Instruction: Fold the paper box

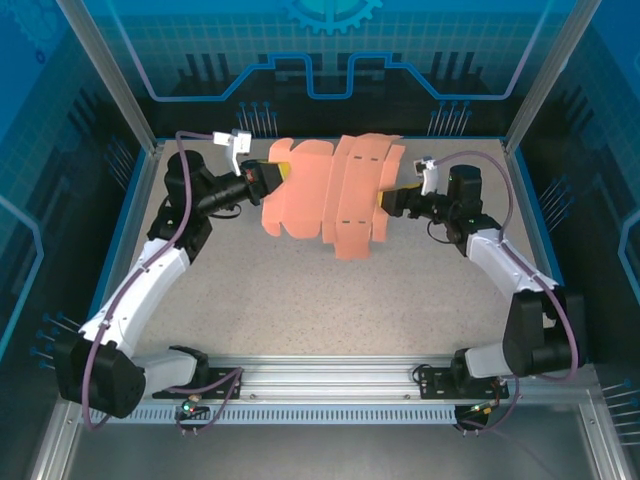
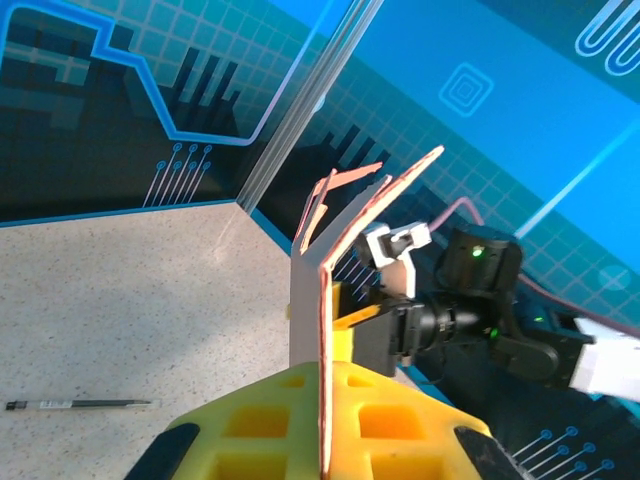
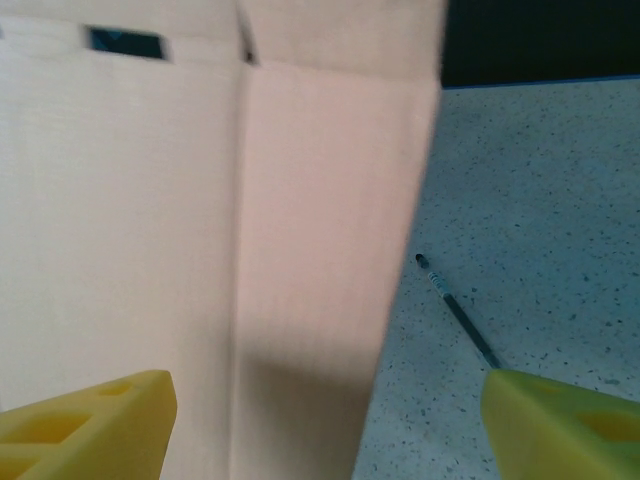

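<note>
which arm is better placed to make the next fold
Right, likely. The left gripper is shut on the edge of the paper box, holding it upright, so it's busy. The right gripper is open and free, facing the sheet's other side, ready to push a panel.

The box point(image 1: 330, 195) is thin matt card, smooth, with sharp pressed creases. The table point(image 1: 300, 290) looks grainy and speckled, dull like stone. The fingers point(image 3: 85, 410) are matt yellow plastic. The rail point(image 1: 320, 375) is ribbed bare metal. The arms point(image 1: 150, 285) wear smooth white and black plastic shells with a slight sheen.
</note>
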